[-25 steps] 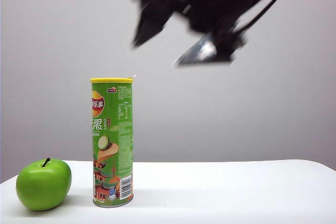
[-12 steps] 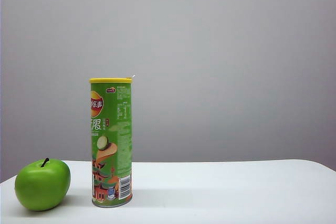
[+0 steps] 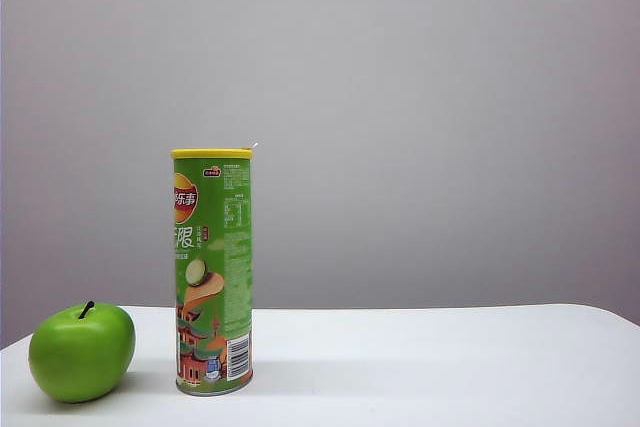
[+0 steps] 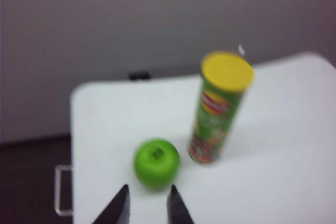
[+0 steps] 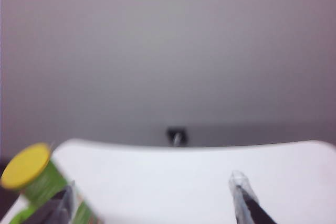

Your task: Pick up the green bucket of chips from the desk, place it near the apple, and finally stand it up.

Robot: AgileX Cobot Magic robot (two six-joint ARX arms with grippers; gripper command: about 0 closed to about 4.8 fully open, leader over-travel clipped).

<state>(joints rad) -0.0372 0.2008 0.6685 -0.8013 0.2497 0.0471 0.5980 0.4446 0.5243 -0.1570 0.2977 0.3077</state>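
Observation:
The green bucket of chips (image 3: 213, 272) stands upright on the white desk (image 3: 430, 357), yellow lid on top, close beside the green apple (image 3: 82, 352). Neither arm shows in the exterior view. In the left wrist view my left gripper (image 4: 148, 187) hovers well above the desk, nearly shut, with nothing between its dark fingertips; the apple (image 4: 156, 162) and the can (image 4: 218, 114) lie beyond it. My right gripper (image 5: 154, 179) is open wide and empty, away from the can (image 5: 37, 177), which shows behind one finger.
A plain grey wall backs the desk. A small dark fitting (image 5: 176, 135) sits at the desk's far edge. A clear bracket (image 4: 63, 190) hangs off the desk's side edge near the apple.
The dark arm seen over the can a second ago rose, swept to the upper right and left the exterior view. The can and the apple have not moved.

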